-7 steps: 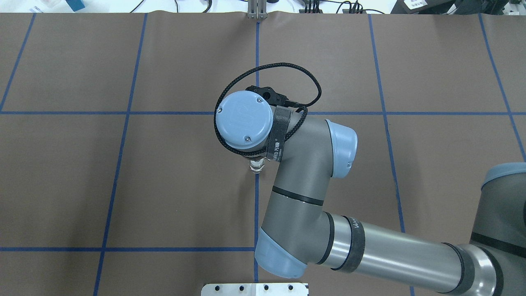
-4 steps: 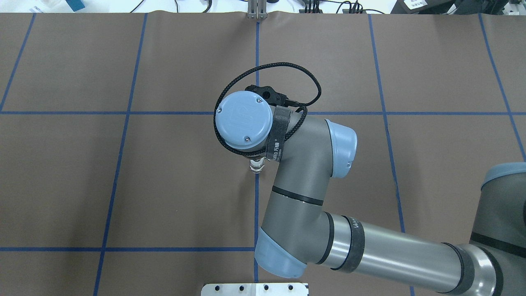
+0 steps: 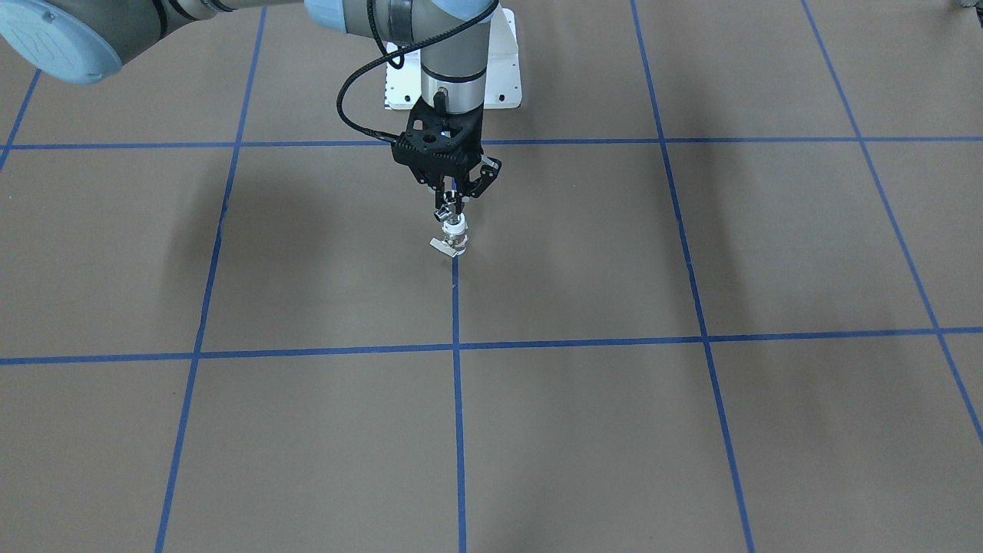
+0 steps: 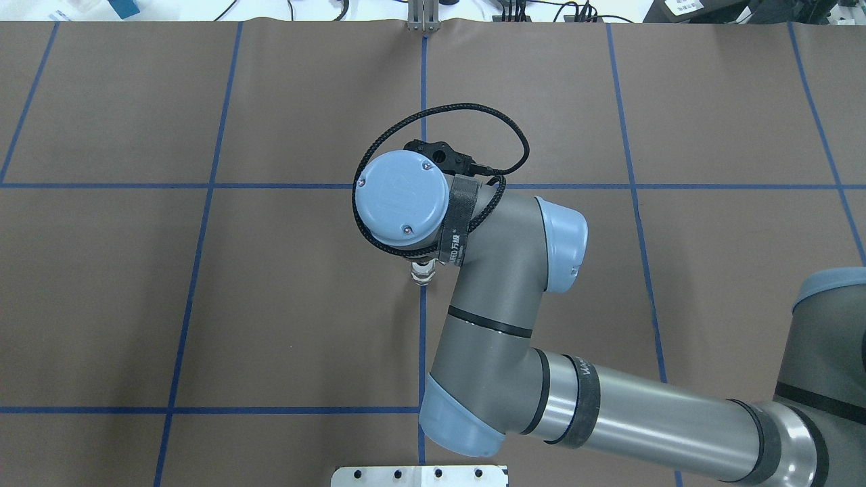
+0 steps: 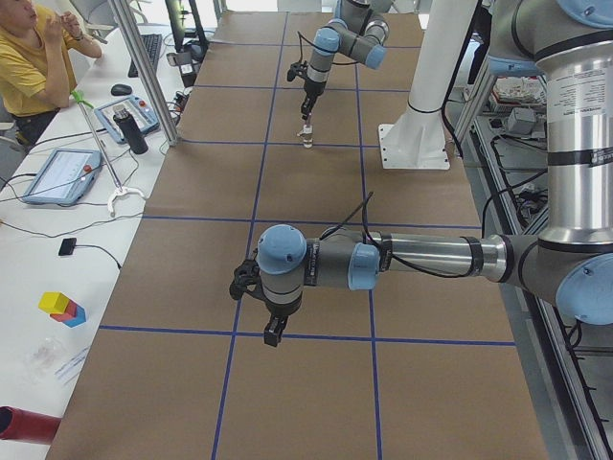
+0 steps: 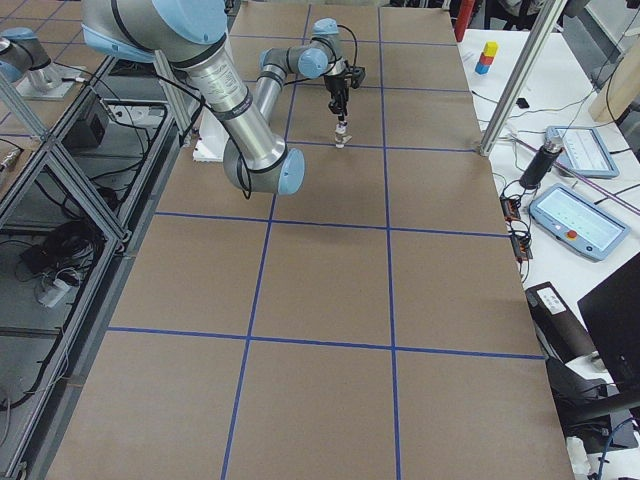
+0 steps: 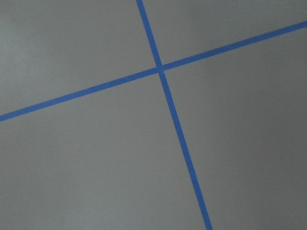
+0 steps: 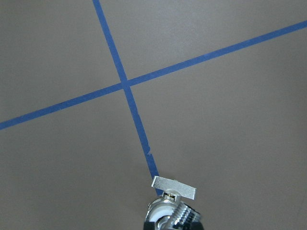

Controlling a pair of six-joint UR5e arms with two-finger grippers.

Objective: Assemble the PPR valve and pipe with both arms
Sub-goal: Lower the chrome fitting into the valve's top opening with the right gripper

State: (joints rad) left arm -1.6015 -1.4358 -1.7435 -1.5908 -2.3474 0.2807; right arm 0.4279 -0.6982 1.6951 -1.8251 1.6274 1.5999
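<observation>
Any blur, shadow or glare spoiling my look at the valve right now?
Front-facing: small white-and-metal valve sharp, outside the soft shadows on the brown mat. Right wrist: cropped at the bottom edge, lever glinting. Overhead: mostly hidden under the right arm's blue-capped wrist.

brown table (image 3: 691,253), blue tape lines (image 3: 457,430), valve (image 3: 455,234) standing upright.

Brown table (image 3: 691,430), blue grid tape (image 3: 458,399), seemingly white-silver valve (image 3: 455,233)

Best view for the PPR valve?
Exterior front-facing: the PPR valve shows whole, upright, in the right gripper. Right wrist crops it, overhead shows a sliver, side views show it tiny, left wrist shows nothing.
</observation>
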